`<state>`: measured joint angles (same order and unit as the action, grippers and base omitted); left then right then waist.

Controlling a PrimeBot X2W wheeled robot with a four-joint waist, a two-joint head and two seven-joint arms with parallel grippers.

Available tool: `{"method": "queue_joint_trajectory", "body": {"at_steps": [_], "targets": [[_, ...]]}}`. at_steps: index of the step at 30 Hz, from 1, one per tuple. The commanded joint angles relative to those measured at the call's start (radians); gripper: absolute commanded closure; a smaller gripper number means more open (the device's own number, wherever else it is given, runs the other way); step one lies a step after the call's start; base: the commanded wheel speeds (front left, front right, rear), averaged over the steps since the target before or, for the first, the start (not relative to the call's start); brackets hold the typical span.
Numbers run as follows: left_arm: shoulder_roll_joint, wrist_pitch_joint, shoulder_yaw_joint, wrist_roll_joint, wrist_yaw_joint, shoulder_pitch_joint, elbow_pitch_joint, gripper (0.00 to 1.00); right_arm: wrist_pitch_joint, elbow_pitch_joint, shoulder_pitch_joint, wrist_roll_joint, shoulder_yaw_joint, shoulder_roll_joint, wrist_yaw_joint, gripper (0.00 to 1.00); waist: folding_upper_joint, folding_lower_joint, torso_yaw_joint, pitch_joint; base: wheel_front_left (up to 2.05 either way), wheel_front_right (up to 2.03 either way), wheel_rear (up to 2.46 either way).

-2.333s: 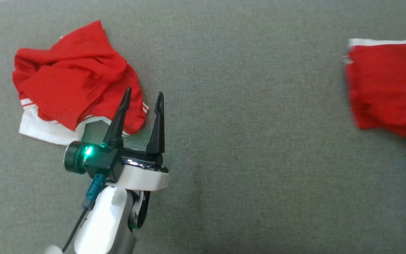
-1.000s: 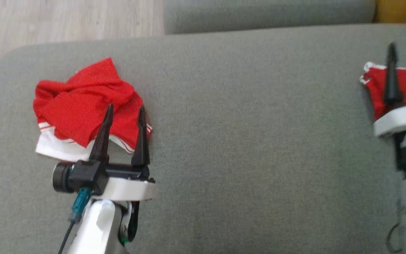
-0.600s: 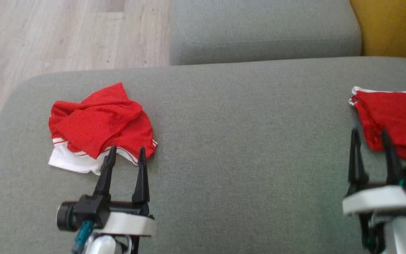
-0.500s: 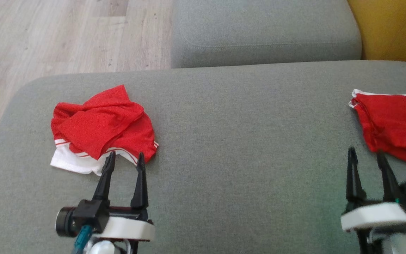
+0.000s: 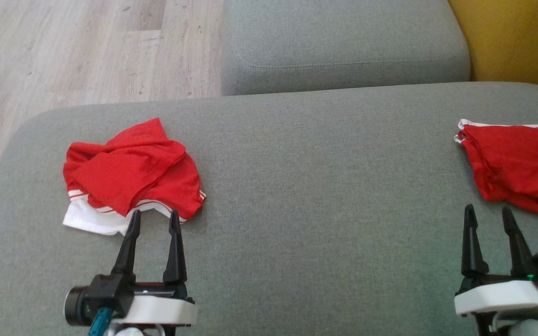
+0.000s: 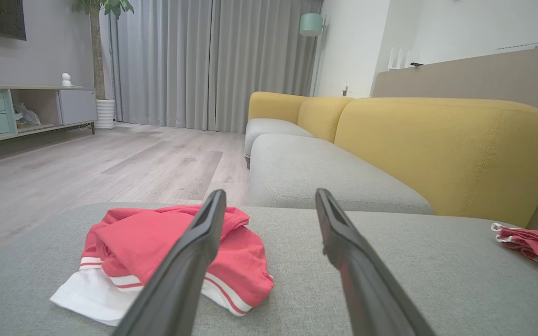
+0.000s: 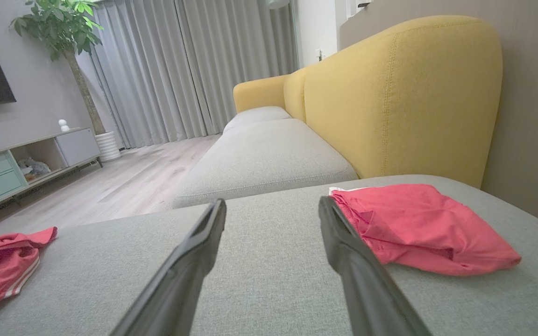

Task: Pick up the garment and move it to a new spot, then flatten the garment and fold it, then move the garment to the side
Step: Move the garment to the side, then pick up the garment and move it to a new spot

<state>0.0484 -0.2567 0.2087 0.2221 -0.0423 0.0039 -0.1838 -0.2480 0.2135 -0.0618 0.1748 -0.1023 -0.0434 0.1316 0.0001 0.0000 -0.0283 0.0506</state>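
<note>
The crumpled red garment (image 5: 129, 179) lay on the grey sofa seat (image 5: 325, 186) just beyond the left gripper (image 5: 154, 213), its fingers spread and empty, while the right gripper (image 5: 488, 209) (fingers likewise spread, holding nothing) sat near a folded red garment (image 5: 514, 168) at the seat's right end.

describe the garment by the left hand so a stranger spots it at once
On the grey cushion, look at its left end, just beyond the left hand. The bunched garment there is red with a white striped band, unlike the flatter red garment at the right end.
</note>
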Motion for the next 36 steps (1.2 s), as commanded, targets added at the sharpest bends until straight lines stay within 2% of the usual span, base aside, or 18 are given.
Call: {"method": "queue_joint_trajectory", "body": {"at_steps": [1,6,12,27,28,36], "targets": [[0.002,-0.005,-0.037,0.007,0.003,-0.032,0.04,0.0,-0.014,-0.044,0.021,0.001,0.028,-0.007,-0.001,0.0,-0.0001,0.0,0.0,-0.001,0.0,0.0,0.0],[0.002,-0.005,-0.033,0.011,0.003,-0.034,0.043,0.0,-0.014,-0.051,0.014,0.0,0.029,-0.007,-0.001,0.0,-0.0001,0.0,-0.003,-0.002,0.0,0.0,0.0],[0.002,-0.005,-0.025,0.005,0.003,-0.038,0.037,0.0,-0.014,-0.043,0.009,0.0,0.046,-0.007,-0.001,0.0,-0.0001,0.0,-0.043,-0.001,0.0,0.0,0.0],[0.002,-0.005,-0.07,-0.037,0.021,-0.02,0.023,0.0,-0.014,-0.03,-0.015,0.036,0.137,-0.007,-0.001,0.0,-0.0001,0.0,-0.244,0.034,0.0,0.0,0.0],[0.002,-0.005,-0.077,-0.036,0.024,-0.016,0.021,0.0,-0.014,-0.028,-0.02,0.041,0.145,-0.007,-0.001,0.0,-0.0001,0.0,-0.273,0.039,0.0,0.0,0.0],[0.002,-0.005,-0.099,-0.057,0.041,-0.012,0.015,0.0,-0.014,-0.029,-0.03,0.056,0.174,-0.007,-0.001,0.0,-0.0001,0.0,-0.337,0.048,0.0,0.0,0.0]]}}
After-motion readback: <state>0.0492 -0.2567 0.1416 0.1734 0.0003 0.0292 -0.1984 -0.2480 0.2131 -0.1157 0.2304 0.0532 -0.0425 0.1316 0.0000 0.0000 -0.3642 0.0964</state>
